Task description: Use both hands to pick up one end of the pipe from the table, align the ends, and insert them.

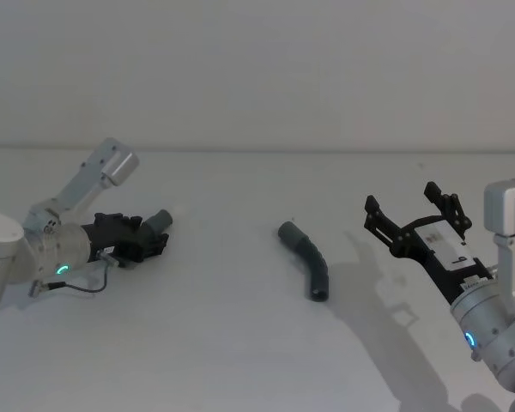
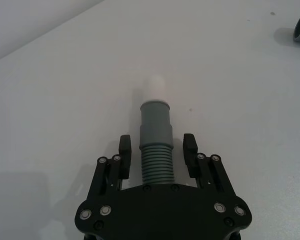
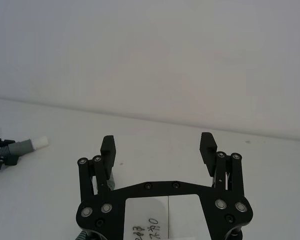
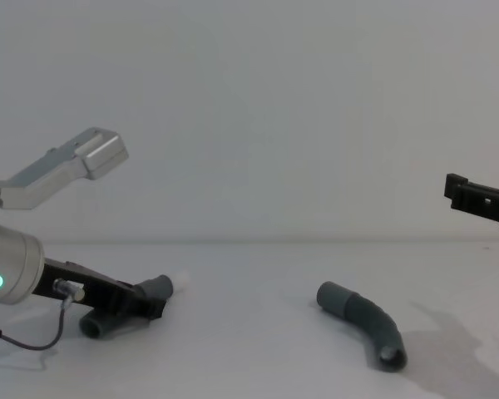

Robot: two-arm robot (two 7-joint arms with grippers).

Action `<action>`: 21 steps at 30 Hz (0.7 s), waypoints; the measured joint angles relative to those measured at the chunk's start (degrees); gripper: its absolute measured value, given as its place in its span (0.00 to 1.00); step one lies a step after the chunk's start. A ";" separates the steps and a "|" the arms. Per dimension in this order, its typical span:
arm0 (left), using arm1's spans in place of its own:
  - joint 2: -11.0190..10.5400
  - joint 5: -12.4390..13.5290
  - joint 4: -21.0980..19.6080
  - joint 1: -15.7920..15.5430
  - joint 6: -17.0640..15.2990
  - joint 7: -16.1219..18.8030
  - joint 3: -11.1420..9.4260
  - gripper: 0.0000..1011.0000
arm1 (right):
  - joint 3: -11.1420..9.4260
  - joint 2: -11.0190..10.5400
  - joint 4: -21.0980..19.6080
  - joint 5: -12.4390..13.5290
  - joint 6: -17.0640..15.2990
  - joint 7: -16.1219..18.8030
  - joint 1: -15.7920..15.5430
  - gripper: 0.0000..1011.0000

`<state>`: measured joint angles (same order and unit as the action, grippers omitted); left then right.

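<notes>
My left claw (image 2: 157, 147), well left of the socket piece (image 1: 307, 262) on the table (image 1: 240, 343), straddles the white-tipped piece (image 2: 155, 122) unclamped; closing on its ribs (image 2: 156, 165) may let it swivel. My right claw (image 3: 158, 145), right of it, gapes empty.

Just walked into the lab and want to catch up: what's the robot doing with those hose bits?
The left gripper sits low on the table, open, with its fingers either side of the ribbed part of the pipe piece with the whitish tip, not yet closed on it. The other pipe piece lies mid-table with nothing holding it. The right gripper hangs open above the table, off to that piece's right.
</notes>
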<state>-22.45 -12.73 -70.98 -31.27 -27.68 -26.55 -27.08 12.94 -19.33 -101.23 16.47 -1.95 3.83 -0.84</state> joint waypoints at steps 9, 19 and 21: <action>0.00 0.01 0.01 0.03 -0.02 0.04 0.00 0.56 | 0.00 0.00 0.00 -0.02 -0.02 0.01 0.01 0.99; 0.00 0.03 0.02 0.03 -0.06 0.05 0.03 0.49 | 0.83 -1.26 0.14 -1.30 -3.59 1.41 1.63 0.99; 0.00 0.04 0.02 0.03 -0.06 0.05 0.02 0.48 | 1.13 -1.66 0.14 -1.52 -4.63 1.83 2.11 0.99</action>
<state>-22.44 -12.69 -70.96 -31.24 -27.75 -26.50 -27.05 14.07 -20.99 -101.09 14.94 -6.58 5.66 1.27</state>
